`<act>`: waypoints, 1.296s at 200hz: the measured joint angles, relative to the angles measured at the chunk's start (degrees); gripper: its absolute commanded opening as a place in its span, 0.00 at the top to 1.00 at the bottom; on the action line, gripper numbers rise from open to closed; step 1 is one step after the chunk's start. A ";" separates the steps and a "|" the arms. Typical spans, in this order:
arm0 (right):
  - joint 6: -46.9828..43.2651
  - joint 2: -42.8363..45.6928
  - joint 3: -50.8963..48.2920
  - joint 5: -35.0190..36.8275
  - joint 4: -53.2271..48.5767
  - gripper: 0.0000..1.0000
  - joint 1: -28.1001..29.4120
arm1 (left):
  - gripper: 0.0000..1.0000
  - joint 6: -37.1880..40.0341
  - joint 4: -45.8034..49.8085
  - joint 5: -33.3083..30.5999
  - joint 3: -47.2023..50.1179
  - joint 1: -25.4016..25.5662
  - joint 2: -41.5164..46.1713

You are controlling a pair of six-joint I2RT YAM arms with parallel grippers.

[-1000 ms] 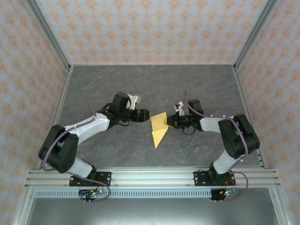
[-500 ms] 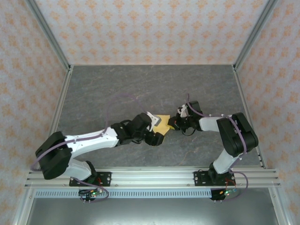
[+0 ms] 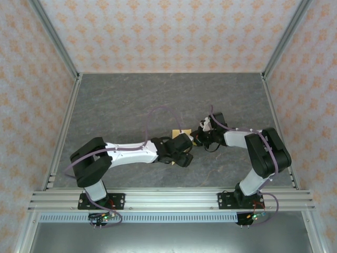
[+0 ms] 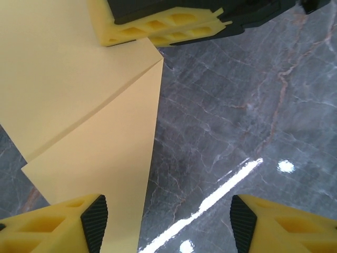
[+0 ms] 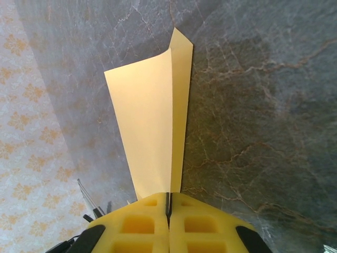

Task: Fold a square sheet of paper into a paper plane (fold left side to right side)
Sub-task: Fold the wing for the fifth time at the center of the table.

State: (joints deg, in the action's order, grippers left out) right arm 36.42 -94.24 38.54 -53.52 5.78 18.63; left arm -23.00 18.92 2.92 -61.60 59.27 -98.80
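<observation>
My right gripper is clamped on the creased square sheet of paper in the middle of the tabletop, left gripper open astride its free edge: drag that flap against the pinch and I reckon it skews or tears.

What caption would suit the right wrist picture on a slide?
The right arm's yellow fingers, shut tight, pinch the folded yellow-orange sheet of paper, grey marbled table beyond.

The square sheet of paper is plain yellow-orange; the table dark grey marble, pale-veined; the walls pale with orange flowers; the left gripper yellow with black pads
</observation>
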 measured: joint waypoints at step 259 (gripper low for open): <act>-0.90 -1.03 1.99 0.11 -2.86 0.86 0.26 | 0.89 -0.02 11.78 -10.75 -9.70 1.92 -11.65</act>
State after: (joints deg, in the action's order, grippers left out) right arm 35.53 -95.26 40.53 -53.41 2.92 18.90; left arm -23.03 30.70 -7.84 -71.31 61.19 -110.45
